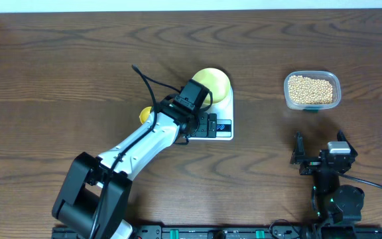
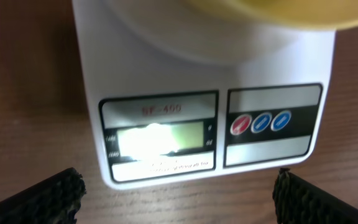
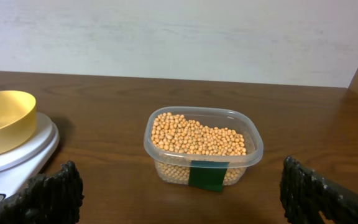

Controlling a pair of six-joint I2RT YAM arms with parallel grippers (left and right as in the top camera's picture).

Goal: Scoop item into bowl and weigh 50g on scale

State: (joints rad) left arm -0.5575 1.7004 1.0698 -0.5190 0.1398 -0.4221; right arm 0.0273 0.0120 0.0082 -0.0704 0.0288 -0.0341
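Note:
The white scale (image 1: pixel 225 109) stands mid-table with the pale yellow-green bowl (image 1: pixel 213 82) on its platform. My left gripper (image 1: pixel 197 109) hovers over the scale's front, open and empty. In the left wrist view (image 2: pixel 179 205) its fingers straddle the scale's front edge; the scale's (image 2: pixel 166 74) display is lit but unreadable, and the bowl's (image 2: pixel 278 12) rim shows at the top. The beans (image 1: pixel 310 88) fill a clear tub at right. My right gripper (image 1: pixel 319 143) is open and empty, short of the tub. In the right wrist view (image 3: pixel 179 199) the beans (image 3: pixel 197 134), bowl (image 3: pixel 2 118) and scale (image 3: pixel 23 149) show.
A clear rectangular tub (image 1: pixel 287 93), with a green label in the right wrist view (image 3: pixel 207 175), holds the beans. A bit of the yellow scoop (image 1: pixel 145 115) peeks out from under my left arm, left of the scale. A white wall runs along the table's far edge.

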